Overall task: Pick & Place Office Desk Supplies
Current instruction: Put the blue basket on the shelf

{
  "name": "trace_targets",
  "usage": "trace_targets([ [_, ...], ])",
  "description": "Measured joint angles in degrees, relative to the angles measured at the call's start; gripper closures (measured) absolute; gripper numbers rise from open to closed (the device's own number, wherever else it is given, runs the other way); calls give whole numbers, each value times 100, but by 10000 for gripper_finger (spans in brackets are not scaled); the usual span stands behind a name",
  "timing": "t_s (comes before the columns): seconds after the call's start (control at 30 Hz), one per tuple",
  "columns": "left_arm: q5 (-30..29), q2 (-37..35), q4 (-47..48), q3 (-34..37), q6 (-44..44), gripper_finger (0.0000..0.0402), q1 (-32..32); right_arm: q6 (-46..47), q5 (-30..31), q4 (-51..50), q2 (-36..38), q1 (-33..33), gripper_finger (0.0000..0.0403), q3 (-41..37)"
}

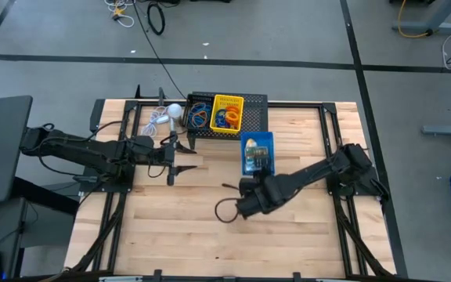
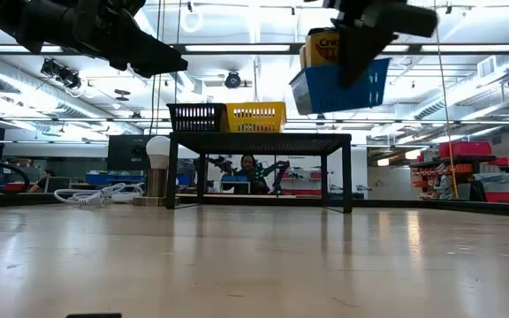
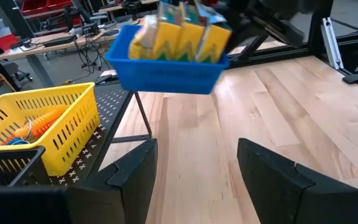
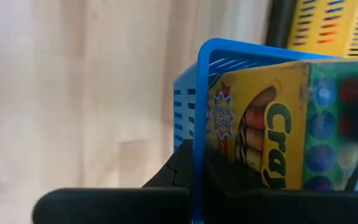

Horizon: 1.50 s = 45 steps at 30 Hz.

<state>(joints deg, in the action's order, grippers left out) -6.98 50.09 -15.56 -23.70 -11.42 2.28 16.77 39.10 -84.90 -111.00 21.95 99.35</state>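
A blue mesh tray (image 1: 258,141) with yellow-green crayon boxes (image 3: 179,37) standing in it hangs in the air, just on the near side of the black stand (image 1: 255,110). My right gripper (image 1: 249,183) is shut on its near wall. On the stand rest a yellow tray (image 1: 228,103) and a black tray (image 1: 198,100), both with coloured rubber-band loops (image 1: 225,119) in them. My left gripper (image 1: 185,157) waits open, left of the blue tray and clear of the stand. My right gripper pinches the blue tray's near wall at the rim (image 4: 197,143), one finger inside beside a crayon box (image 4: 272,137) and one finger outside (image 4: 166,177). The fingers slant down from the table's near right side. The tray is lifted clear and tilted (image 2: 338,87).
A white round object with a cord (image 1: 171,111) lies left of the stand. Bare wooden table (image 1: 178,227) spreads across the near half. Black frame rails (image 1: 343,219) run along both sides.
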Motion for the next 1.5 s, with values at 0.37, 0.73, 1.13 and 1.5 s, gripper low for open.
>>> trace_targets([
  [0.37, 45, 0, -1, 0, 7, 175, -1, -852, 64, 241, 792, -1080, 398, 87],
  [0.73, 107, 0, -1, 0, 7, 175, 0, -2404, -1570, 1193, 1348, -2461, 398, 33],
  [1.13, 105, 0, -3, 0, -26, 175, 0, -3129, -1965, 1952, 1338, -3466, 398, -706],
  [1.5, 105, 0, -4, 0, -39, 175, 0, -3553, -2134, 2426, 1329, -3487, 398, -1058],
])
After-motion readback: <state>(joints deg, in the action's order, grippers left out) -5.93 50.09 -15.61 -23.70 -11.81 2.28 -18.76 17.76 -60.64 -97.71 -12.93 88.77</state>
